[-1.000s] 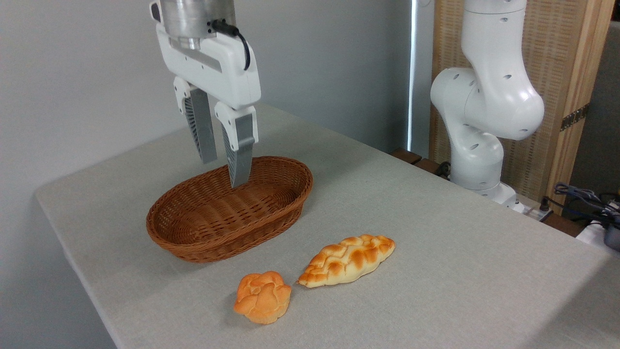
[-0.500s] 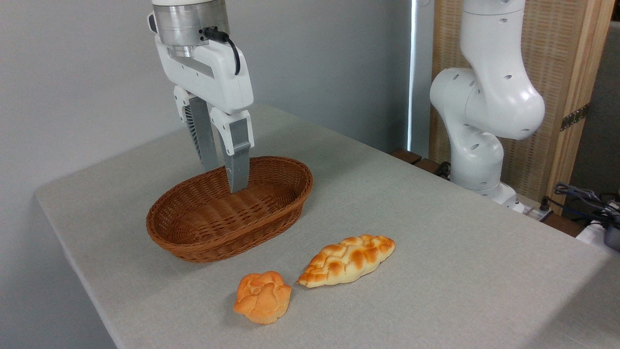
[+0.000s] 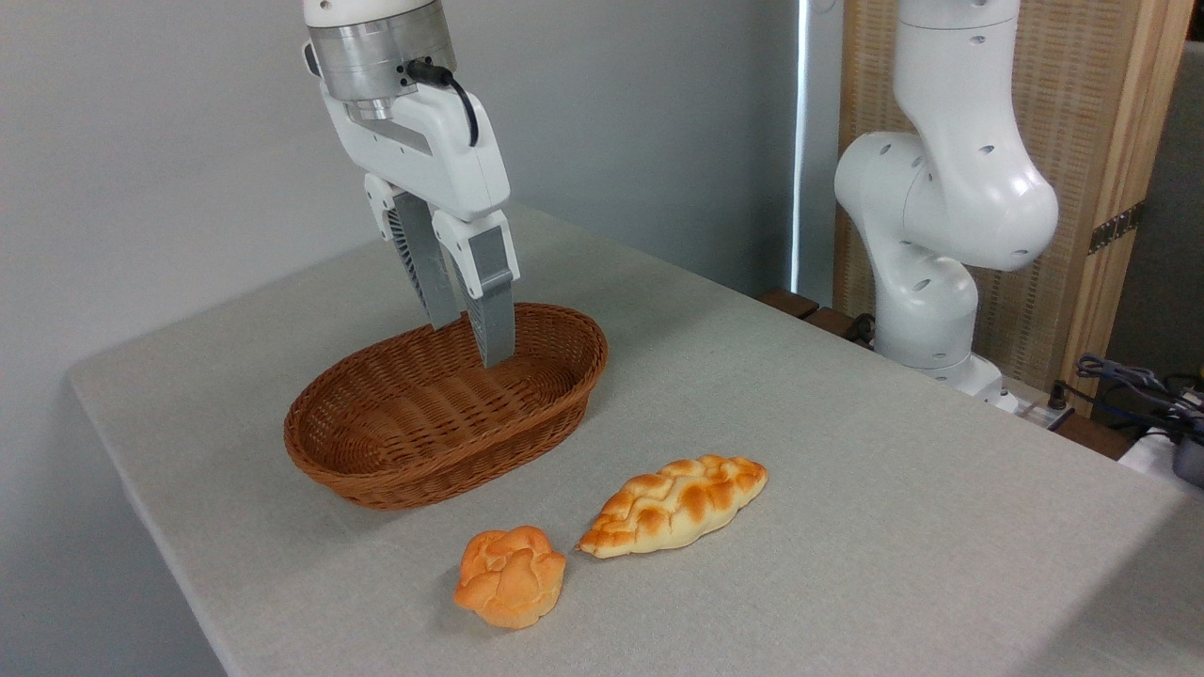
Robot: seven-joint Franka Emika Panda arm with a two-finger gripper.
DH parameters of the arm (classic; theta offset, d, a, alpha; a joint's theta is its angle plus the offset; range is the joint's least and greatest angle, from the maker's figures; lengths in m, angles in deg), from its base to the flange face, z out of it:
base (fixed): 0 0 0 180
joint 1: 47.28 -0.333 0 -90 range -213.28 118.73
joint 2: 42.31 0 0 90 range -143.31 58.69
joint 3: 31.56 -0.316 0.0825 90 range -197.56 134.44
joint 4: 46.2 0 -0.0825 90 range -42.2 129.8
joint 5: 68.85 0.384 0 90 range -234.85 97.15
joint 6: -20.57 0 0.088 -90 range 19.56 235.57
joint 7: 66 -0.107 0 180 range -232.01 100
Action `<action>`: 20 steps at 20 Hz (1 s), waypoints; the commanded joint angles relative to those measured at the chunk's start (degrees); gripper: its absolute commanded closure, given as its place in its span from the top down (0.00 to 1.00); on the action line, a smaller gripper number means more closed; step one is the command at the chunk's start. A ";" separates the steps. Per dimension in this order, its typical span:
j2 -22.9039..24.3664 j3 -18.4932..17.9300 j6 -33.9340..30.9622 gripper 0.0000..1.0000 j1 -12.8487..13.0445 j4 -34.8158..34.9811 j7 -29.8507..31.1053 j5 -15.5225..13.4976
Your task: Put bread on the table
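The bread (image 3: 673,504), a pale golden braided loaf with pointed ends, lies flat on the grey cloth-covered table (image 3: 847,451), in front of and to the right of the basket. My gripper (image 3: 470,342) hangs well apart from it, over the far part of the brown wicker basket (image 3: 442,414). Its fingers point down well above the basket's rim. They stand fully open and hold nothing.
A small round orange bun (image 3: 511,574) lies on the table just left of the loaf, near the front edge. The basket holds nothing. The arm's white base (image 3: 941,207) stands at the back right, with cables (image 3: 1138,385) beside it.
The gripper has shifted a little to the right over the basket and turned slightly. The loaf, bun and basket have not moved.
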 commanded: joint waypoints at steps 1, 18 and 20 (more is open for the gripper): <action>-0.06 -0.26 -1.11 1.00 -0.34 -0.88 1.10 -0.22; 4.59 -0.35 2.93 1.00 -1.66 3.86 -0.82 -1.54; 4.77 -0.35 2.84 1.00 -2.10 4.13 -1.36 -1.53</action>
